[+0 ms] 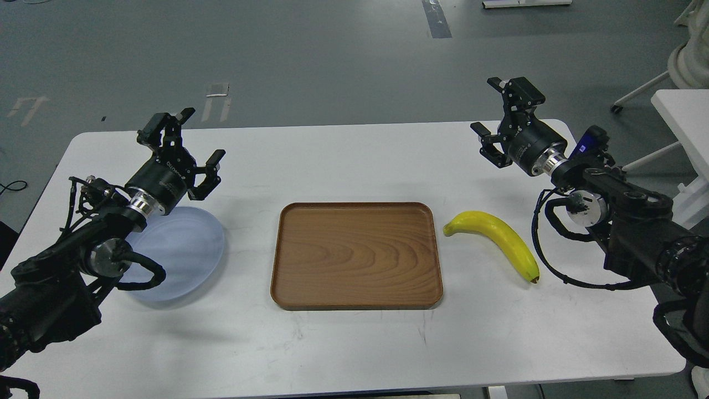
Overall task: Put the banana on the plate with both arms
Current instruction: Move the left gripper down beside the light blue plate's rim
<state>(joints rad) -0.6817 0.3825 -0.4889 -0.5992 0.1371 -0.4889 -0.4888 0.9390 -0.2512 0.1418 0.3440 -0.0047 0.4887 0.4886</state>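
A curved yellow banana with a dark tip lies on the white table, just right of the wooden tray. The pale blue-lavender plate sits at the left of the table, partly hidden by my left arm. Raised above the plate's far edge, my left gripper stands open with nothing between its fingers. My right gripper is also open and empty, held above the table's far right area, well behind the banana.
A rectangular brown wooden tray lies in the middle of the white table, between plate and banana. Grey floor lies beyond the far edge. A second white table and chair legs stand at the right.
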